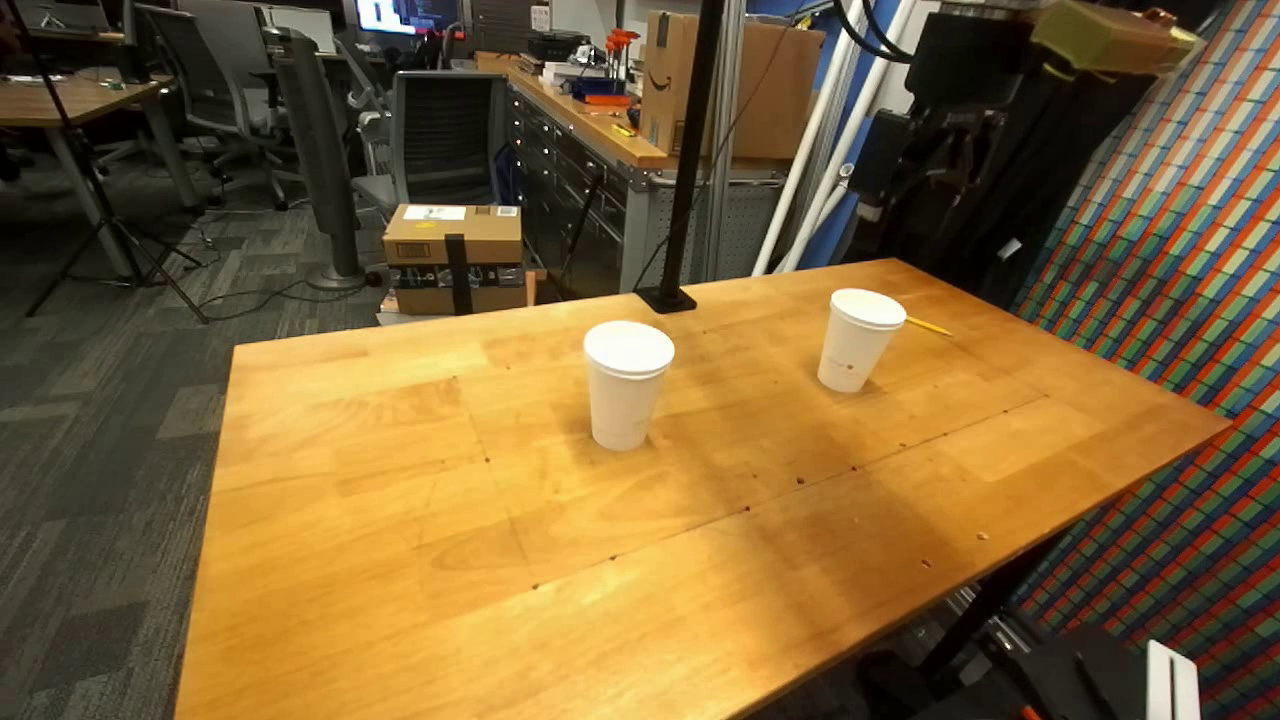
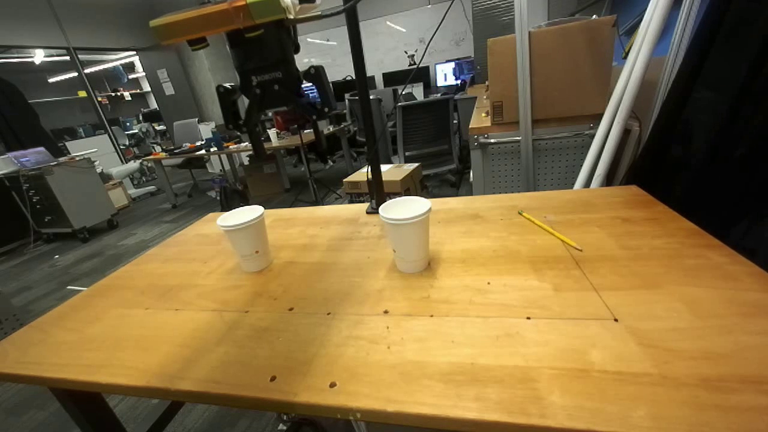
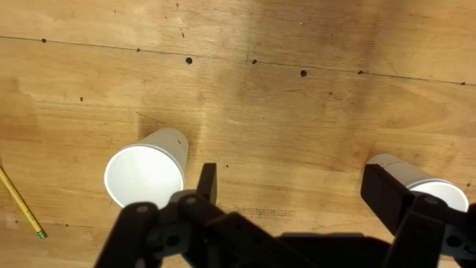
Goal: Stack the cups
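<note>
Two plain white cups stand upright and apart on the wooden table (image 1: 400, 520). The cup nearer the pencil is in both exterior views (image 1: 860, 340) (image 2: 408, 237) and at left in the wrist view (image 3: 145, 173). The cup farther from the pencil is in both exterior views (image 1: 625, 395) (image 2: 246, 240) and at right in the wrist view (image 3: 403, 170), partly hidden behind a finger. My gripper (image 2: 291, 151) is open and empty, high above the table. In the wrist view its fingers (image 3: 290, 182) are spread wide, with bare wood showing between them.
A yellow pencil (image 2: 550, 230) lies on the table beside one cup. A black post (image 1: 685, 170) rises at the table's far edge. Cardboard boxes (image 1: 455, 240), chairs (image 1: 450, 130) and a workbench (image 1: 600, 120) stand beyond the table.
</note>
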`<action>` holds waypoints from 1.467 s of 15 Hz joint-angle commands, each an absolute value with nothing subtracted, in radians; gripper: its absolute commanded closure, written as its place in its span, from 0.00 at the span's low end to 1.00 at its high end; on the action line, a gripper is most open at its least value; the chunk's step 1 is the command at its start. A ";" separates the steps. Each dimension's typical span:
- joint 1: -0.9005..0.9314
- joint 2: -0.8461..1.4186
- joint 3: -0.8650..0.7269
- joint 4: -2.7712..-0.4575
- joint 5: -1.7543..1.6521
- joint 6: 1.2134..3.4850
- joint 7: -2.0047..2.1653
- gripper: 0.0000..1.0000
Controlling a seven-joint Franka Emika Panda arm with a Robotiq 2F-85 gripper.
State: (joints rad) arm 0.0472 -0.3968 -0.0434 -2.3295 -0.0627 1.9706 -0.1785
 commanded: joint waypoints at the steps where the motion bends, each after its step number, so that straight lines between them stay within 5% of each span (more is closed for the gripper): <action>1: 0.039 -0.396 -0.036 -2.327 -0.060 1.968 -0.180 0.00; 22: -0.039 -0.010 -0.097 -2.114 -0.041 2.187 -0.240 0.00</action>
State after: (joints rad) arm -0.0234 -0.0557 -0.1069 -2.1648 -0.0573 2.1848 -0.2255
